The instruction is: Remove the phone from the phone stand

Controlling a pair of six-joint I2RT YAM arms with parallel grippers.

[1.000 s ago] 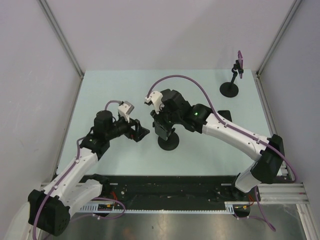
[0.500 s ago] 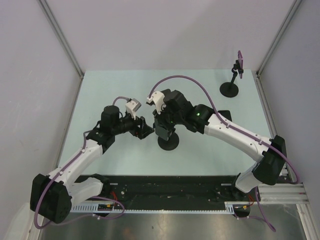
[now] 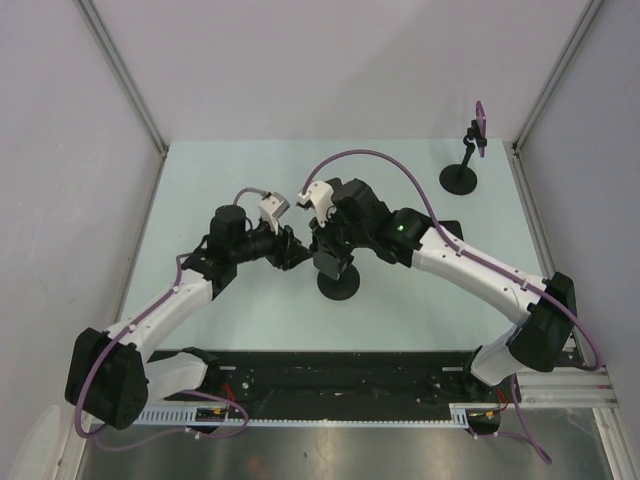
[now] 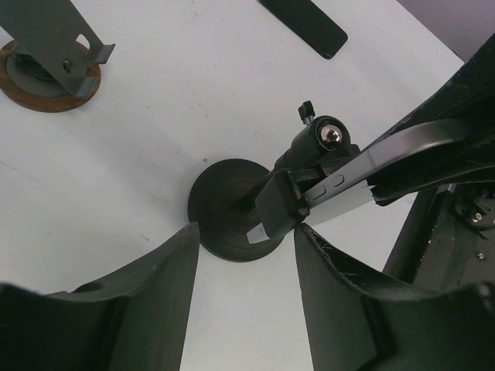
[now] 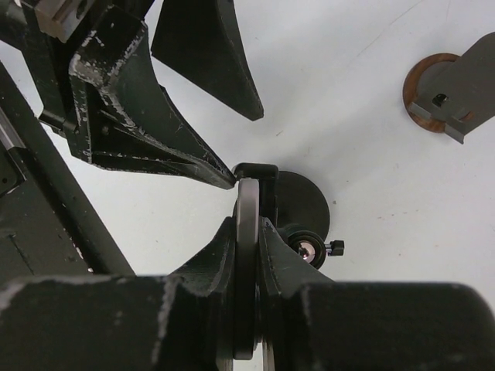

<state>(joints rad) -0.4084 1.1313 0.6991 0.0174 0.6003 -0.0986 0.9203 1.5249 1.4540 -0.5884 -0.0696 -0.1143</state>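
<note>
The phone (image 4: 346, 185) sits upright on its edge in the phone stand (image 4: 288, 174) near the middle of the bench (image 3: 220, 180). Its lower end is caught in the stand's black clamp (image 4: 277, 207), just under the ball joint (image 4: 329, 137) and above the round base (image 4: 220, 212). It looks like a thin, stiff slab with a smooth metal rim and flat glassy faces. I would judge it fairly light but slick, and apt to crack or scratch if it slipped or were levered sideways. The safest hold is flat across the two broad faces, clear of the clamp and off the side buttons seen in the left wrist view. The right gripper (image 5: 247, 239) has such a hold, its jaws pressed together on the faces with the rim running up between them. The clamp will probably resist, and the stand seems light enough to lift with the phone, so a straight pull along the clamp's opening is wiser than a twist. The left gripper (image 4: 244, 232) is just to the left with its jaws apart, either side of the clamp and base and gripping nothing, though one tip seems very near the clamp. A second stand (image 3: 460, 172) is at the far right, and a flat black slab (image 4: 303, 25) lies to the right.
</note>
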